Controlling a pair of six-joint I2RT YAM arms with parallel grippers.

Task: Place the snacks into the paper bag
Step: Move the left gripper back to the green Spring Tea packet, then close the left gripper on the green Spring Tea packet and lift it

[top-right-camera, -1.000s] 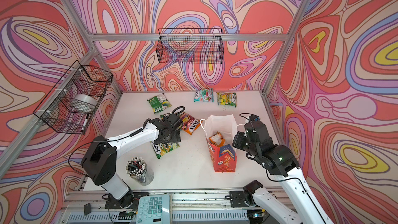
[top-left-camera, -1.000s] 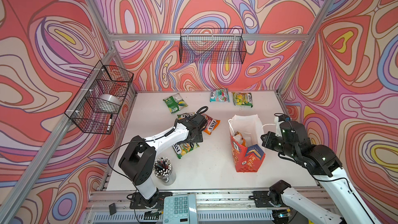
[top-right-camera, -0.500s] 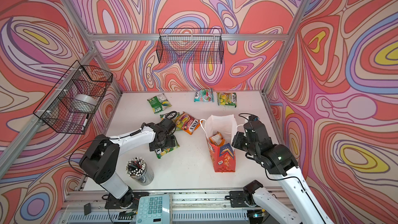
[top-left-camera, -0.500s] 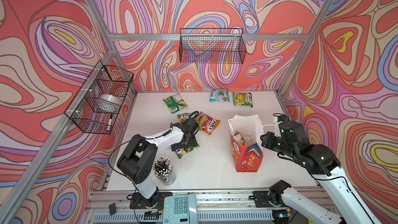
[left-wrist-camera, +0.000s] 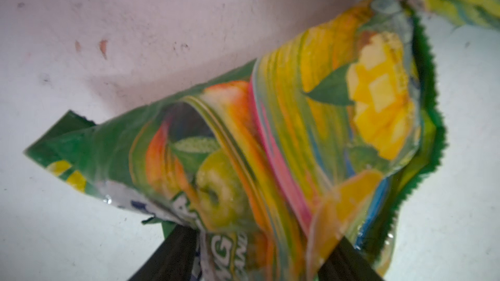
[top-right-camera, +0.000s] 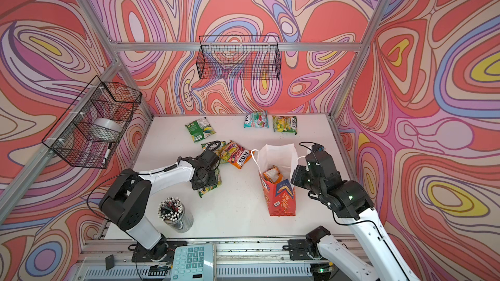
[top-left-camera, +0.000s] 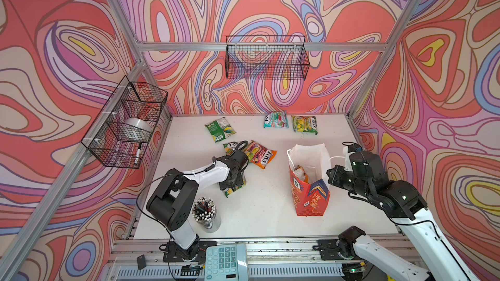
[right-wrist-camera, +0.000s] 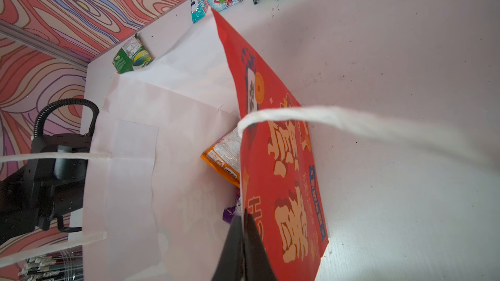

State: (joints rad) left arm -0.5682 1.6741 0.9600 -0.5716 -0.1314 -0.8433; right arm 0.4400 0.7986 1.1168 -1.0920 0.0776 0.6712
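On the table point(top-left-camera: 270, 212), left claw point(left-wrist-camera: 259, 243) closes on a green pouch point(left-wrist-camera: 270, 131).

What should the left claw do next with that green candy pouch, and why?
Probably pinch the green pouch tight and lift it. The left claw has a finger on each side of it, and the right claw pinches the paper bag by its wall, with the mouth open to take it.

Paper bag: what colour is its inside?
White. The paper bag shows this best in right wrist view.
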